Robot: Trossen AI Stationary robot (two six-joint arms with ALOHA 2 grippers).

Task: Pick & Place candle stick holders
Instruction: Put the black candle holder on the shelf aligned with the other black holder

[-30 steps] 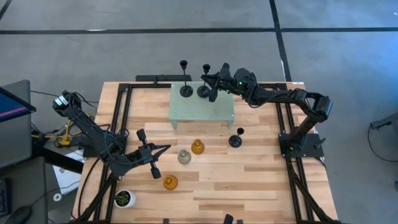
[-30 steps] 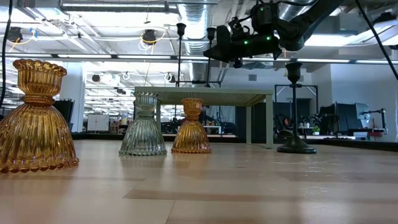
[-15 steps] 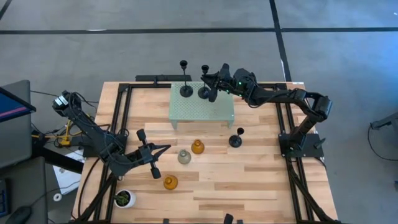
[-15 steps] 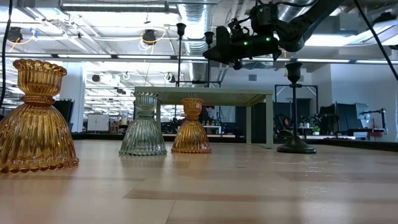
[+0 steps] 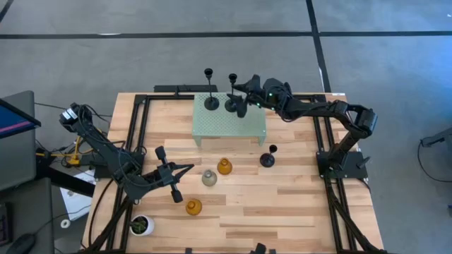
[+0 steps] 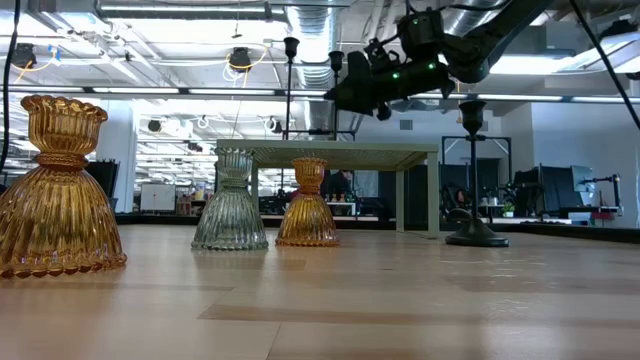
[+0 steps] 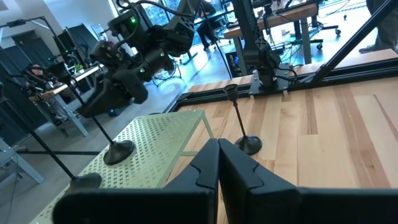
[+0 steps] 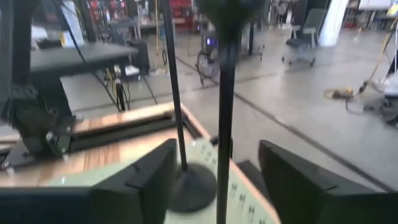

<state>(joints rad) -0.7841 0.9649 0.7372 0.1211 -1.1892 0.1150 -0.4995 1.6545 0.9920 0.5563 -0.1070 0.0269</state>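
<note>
The right gripper (image 5: 242,98) has spread its fingers and let go of the black candle holder (image 5: 232,103), which it was pinching a second ago. The holder stands upright, stem vertical, on the pale green stand (image 5: 240,123) beside another black holder (image 5: 211,101). The left gripper (image 5: 185,168) waits pressed shut near the grey holder (image 5: 209,178).

The high camera looked straight down on the whole bench (image 5: 282,204). The low one sat at bench-top level, facing the room, close to an amber holder (image 6: 55,190). Each wrist camera looked forward past its own tool. All four shared the green stand (image 5: 229,123).
</note>
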